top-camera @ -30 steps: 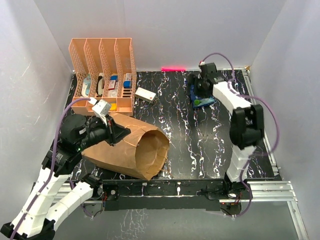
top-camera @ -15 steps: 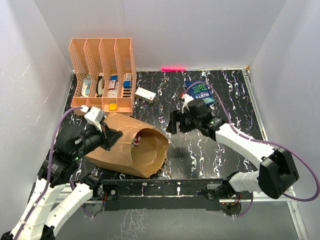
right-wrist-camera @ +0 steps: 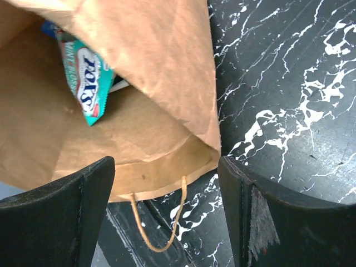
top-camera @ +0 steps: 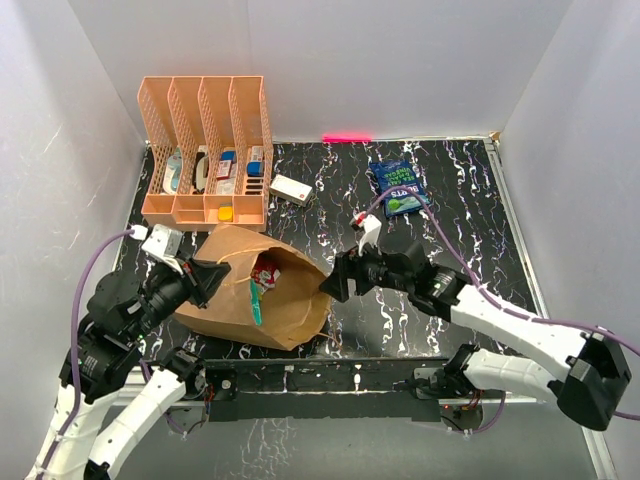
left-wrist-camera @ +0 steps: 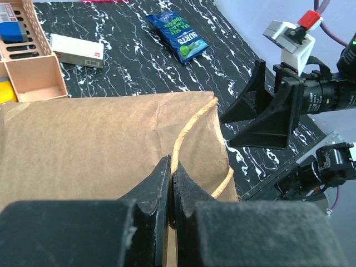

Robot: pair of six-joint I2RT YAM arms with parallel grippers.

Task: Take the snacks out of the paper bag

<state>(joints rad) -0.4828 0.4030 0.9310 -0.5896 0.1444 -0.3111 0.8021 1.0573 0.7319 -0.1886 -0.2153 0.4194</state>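
Observation:
The brown paper bag (top-camera: 240, 292) lies on its side at the front left, its mouth facing right. My left gripper (top-camera: 205, 276) is shut on its twisted upper handle (left-wrist-camera: 186, 130). A teal packet (top-camera: 256, 300) and a pink-red packet (top-camera: 266, 275) show inside the mouth; the teal one also shows in the right wrist view (right-wrist-camera: 86, 83). My right gripper (top-camera: 338, 281) is open and empty just outside the bag's mouth, above its lower handle (right-wrist-camera: 158, 225). A dark blue chip bag (top-camera: 398, 187) lies flat at the back right; it also shows in the left wrist view (left-wrist-camera: 181, 36).
An orange mesh file rack (top-camera: 208, 150) with small boxes stands at the back left. A small white box (top-camera: 292, 189) lies beside it. The table's front rail (top-camera: 350, 375) runs just below the bag.
My right arm swung from the blue chip bag at the back right down to the bag's mouth. My left gripper pulled the upper edge slightly left, opening the mouth wider so packets show.

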